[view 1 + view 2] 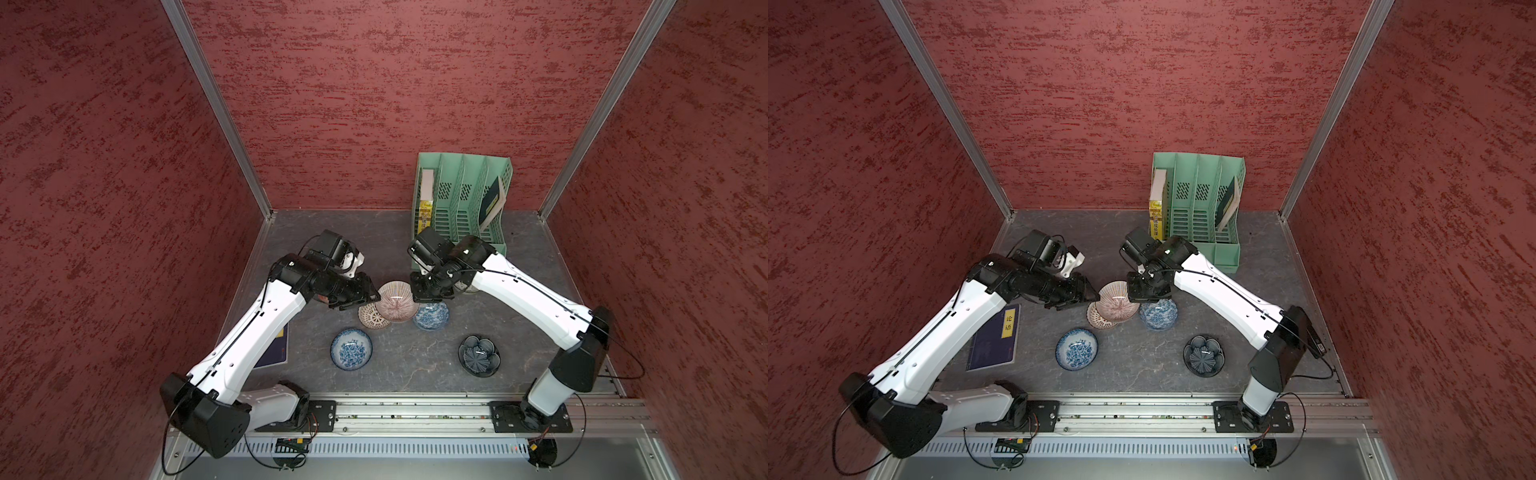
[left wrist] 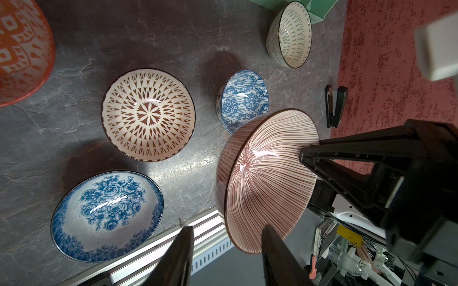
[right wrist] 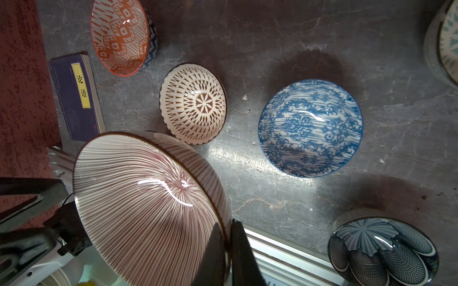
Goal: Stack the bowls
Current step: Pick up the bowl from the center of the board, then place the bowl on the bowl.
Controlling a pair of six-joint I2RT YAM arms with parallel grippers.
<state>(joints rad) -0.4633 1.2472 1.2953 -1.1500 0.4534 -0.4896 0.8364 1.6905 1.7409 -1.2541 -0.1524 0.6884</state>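
The right claw [image 3: 229, 250] is clamped on the rim of the pinkish striped bowl [image 3: 148, 198], one finger inside and one outside, holding it in the air above the table [image 3: 272, 37]. The left claw [image 2: 228, 229] straddles the opposite rim with its jaws apart, gripping nothing. Beneath, in a top view, the brown lattice bowl [image 1: 372, 318] and the blue-white patterned bowl [image 1: 432, 318] sit singly; nothing looks stacked yet. This reads as a handover: the left jaws should meet the rim squarely before the right lets go.
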